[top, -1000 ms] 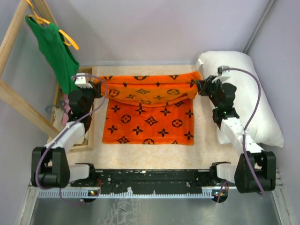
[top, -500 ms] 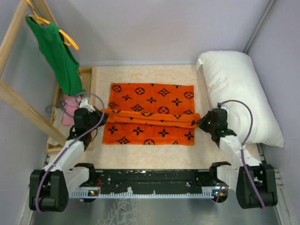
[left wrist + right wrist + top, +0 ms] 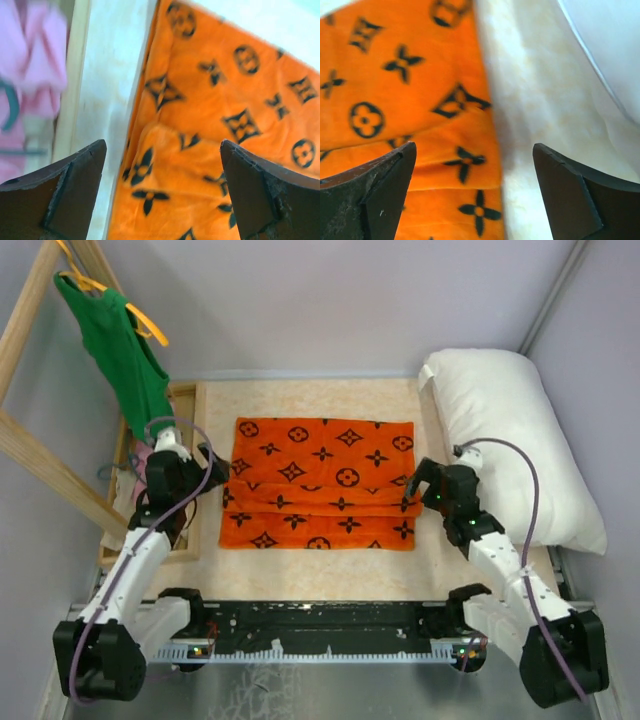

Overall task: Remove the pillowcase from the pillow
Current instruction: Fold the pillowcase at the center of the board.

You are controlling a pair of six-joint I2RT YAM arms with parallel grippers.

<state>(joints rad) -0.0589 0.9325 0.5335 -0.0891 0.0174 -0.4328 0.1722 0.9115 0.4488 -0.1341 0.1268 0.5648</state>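
White pillow (image 3: 510, 440) lies bare at my far right. Orange pillowcase (image 3: 320, 480) lies flat just left of it, apart, its long axis running left to right. I see the left gripper (image 3: 216, 476) and right gripper (image 3: 413, 490) at its short ends, equally near, jaws apart and holding nothing.

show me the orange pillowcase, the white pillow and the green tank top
orange fuzzy monogram pillowcase (image 3: 320, 455), top view, flat far layer
plump white pillow (image 3: 500, 400), top view, its middle
green fabric tank top (image 3: 125, 360), top view, hanging front
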